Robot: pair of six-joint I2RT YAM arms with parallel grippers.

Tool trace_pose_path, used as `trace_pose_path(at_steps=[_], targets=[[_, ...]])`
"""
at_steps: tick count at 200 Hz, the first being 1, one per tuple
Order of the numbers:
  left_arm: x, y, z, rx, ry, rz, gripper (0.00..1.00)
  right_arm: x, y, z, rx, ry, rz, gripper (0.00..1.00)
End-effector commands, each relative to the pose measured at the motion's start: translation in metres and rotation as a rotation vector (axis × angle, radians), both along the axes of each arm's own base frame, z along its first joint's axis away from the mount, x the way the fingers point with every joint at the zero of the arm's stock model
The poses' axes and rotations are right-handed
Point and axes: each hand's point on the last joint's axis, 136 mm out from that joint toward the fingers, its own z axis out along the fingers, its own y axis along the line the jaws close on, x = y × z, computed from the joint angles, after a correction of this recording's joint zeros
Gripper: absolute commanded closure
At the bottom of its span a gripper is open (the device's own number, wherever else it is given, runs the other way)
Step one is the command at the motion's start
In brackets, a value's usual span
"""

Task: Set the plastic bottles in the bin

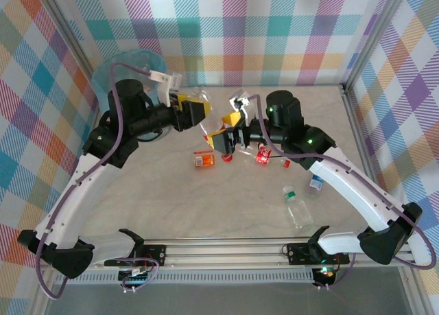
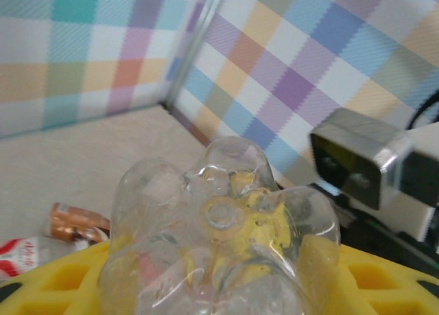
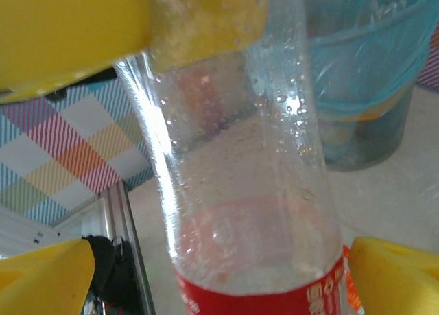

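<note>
No brand name can be made out. The held bottle (image 3: 240, 157) wears a red label with small white print along its edge, too blurred to read. In the left wrist view a bottle with a brown label (image 2: 77, 222) and a bottle with a red-and-white label (image 2: 19, 252) lie on the counter (image 2: 89, 157), and their lettering is just as illegible. Seen from above, an orange-labelled bottle (image 1: 204, 160) and a red-labelled bottle (image 1: 261, 155) lie flat to the right of the bin (image 1: 127, 66). Further right of the bin are a blue-capped bottle (image 1: 316, 182) and a green-capped bottle (image 1: 296, 206) of clear plastic.

The held bottle is thin clear plastic beaded with small droplets, and its lobed, petal-shaped base faces the left wrist camera. The bin is round and lined with a translucent light-blue bag, with a dark wall below the bag. The counter is pale and faintly mottled, like stone.

The left arm rises beside the bin and bends there, its forearm reaching rightward away from the bin. The left end effector (image 1: 202, 114) is clamped on the held bottle near its base, holding it off the counter, near the bin on its right side. The right arm reaches in toward the bin from the right. The right end effector (image 1: 218, 133) is spread wide. Its chunky yellow fingers (image 3: 394, 274) stand on either side of the labelled part with a clear gap on both sides, touching nothing.
</note>
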Motion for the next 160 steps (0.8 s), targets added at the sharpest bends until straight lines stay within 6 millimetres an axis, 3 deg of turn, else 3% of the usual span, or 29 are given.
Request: trace_pose_path(at_steps=[1, 48, 86, 122, 160], targets=[[0.012, 0.033, 0.034, 0.011, -0.108, 0.185, 0.48, 0.006, 0.000, 0.022, 0.021, -0.060, -0.029, 0.00], [0.054, 0.109, 0.075, 0.151, -0.217, 0.545, 0.47, 0.014, 0.008, 0.040, 0.053, -0.126, -0.023, 0.00], [0.089, 0.157, 0.112, 0.205, -0.287, 0.717, 0.48, 0.017, 0.022, 0.048, 0.096, -0.134, 0.027, 0.00], [0.144, 0.224, 0.104, 0.264, -0.237, 0.910, 0.49, 0.011, 0.034, 0.046, 0.099, -0.124, 0.088, 0.00], [0.193, 0.299, 0.073, 0.259, -0.174, 1.048, 0.50, 0.002, 0.036, 0.037, 0.088, -0.106, 0.113, 0.01]])
